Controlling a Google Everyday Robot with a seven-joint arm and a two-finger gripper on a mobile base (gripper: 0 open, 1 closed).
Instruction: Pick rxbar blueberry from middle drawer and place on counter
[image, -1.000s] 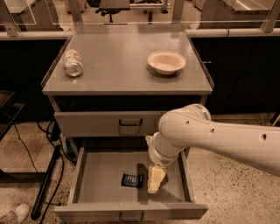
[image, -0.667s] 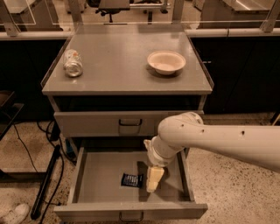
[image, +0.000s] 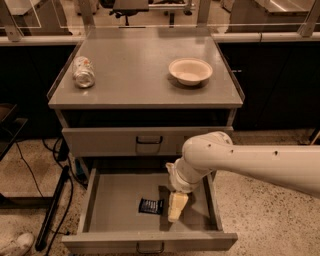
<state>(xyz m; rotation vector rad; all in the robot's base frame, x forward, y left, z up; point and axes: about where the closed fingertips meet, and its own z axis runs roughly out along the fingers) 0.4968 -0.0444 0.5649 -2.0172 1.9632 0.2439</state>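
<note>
The middle drawer (image: 110, 200) is pulled open below the counter (image: 135, 70). The rxbar blueberry (image: 151, 206), a small dark wrapper with pale lettering, lies flat on the drawer floor near the front middle. My gripper (image: 176, 207) reaches down into the drawer from the right on a cream arm. It hangs just right of the bar, close beside its right end. It holds nothing that I can see.
A silvery can (image: 83, 71) lies on the counter's left side. A round cream bowl (image: 190, 70) stands on its right side. The closed top drawer (image: 145, 141) sits above the open one. Cables and a dark pole lie on the floor at the left.
The arm has shifted slightly lower and left over the drawer. The gripper stays beside the bar, which has not moved.
</note>
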